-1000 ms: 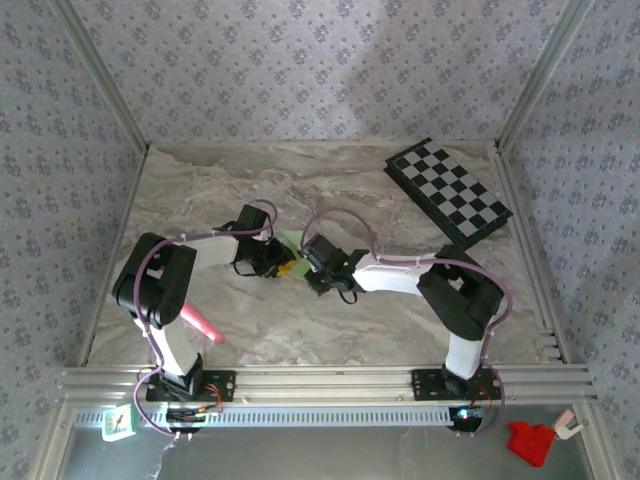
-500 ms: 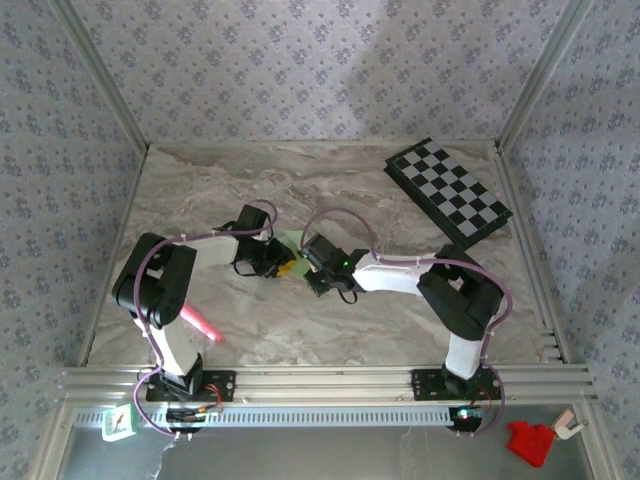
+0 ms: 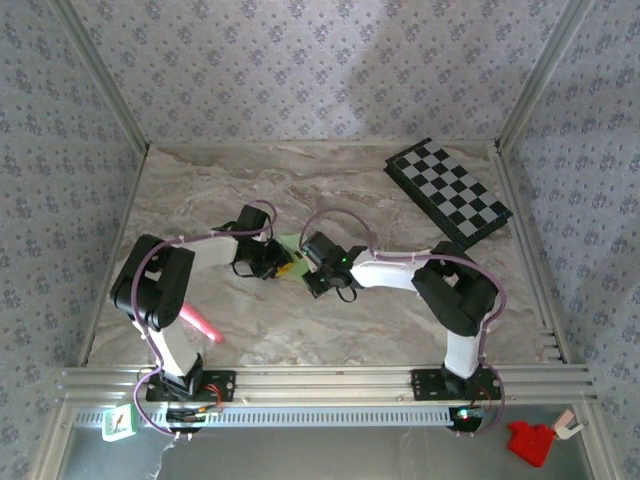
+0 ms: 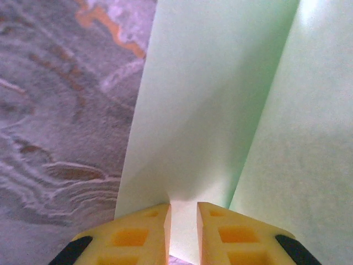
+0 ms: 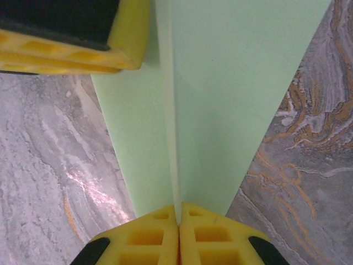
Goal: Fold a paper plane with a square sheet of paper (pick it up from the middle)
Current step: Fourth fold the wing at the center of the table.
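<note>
The paper plane (image 5: pixel 220 105) lies mid-table between both pincers, its long crease running straight ahead of each. Right pincer (image 5: pixel 179 218) is clamped tight on the centre fold; left pincer (image 4: pixel 183 212) is over the paper beside it, jaws narrowly apart. Both arms are equally near. Bare table (image 3: pixel 300 330) surrounds them; the chequered board (image 3: pixel 448 192) sits well apart.

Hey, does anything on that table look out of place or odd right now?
One stray: a pink marker lies on the marble table beside the left arm's base, away from the folding. The chequered board sits askew at the far right corner. The green paper looks cleanly creased, undamaged.
</note>
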Controlling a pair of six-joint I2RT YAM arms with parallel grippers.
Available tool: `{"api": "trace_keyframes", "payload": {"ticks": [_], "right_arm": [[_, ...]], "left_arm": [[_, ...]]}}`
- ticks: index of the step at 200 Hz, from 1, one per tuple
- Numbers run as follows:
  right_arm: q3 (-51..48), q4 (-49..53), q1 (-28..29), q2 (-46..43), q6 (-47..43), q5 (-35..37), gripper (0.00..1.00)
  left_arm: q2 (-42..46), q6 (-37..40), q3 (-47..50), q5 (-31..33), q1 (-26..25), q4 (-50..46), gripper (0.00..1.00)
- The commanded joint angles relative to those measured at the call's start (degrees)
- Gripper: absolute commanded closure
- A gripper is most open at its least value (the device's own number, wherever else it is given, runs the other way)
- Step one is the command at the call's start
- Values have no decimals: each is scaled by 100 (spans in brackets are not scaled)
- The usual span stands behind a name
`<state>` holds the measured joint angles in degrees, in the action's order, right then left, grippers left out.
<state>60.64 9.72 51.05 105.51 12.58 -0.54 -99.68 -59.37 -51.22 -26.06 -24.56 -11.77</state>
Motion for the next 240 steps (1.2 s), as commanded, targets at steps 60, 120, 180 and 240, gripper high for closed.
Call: {"api": "trace_keyframes", "payload": {"ticks": [60,120,180,240], "right_arm": [[-46,19,-475,-128,230,-1364,91],[-218,-346,-807,-2,547,-2297,91],[-232,-382,-955,127,631,-2624,91],[-212,-376,-1011,219,658,-2714,91]], "left_arm": [[671,226,220,201,-32,30,78],[924,122,780,-79,-40,1040,74],[805,103,918,-420,-133,1799,68],[591,374,808,-441,-224,1772,64]]}}
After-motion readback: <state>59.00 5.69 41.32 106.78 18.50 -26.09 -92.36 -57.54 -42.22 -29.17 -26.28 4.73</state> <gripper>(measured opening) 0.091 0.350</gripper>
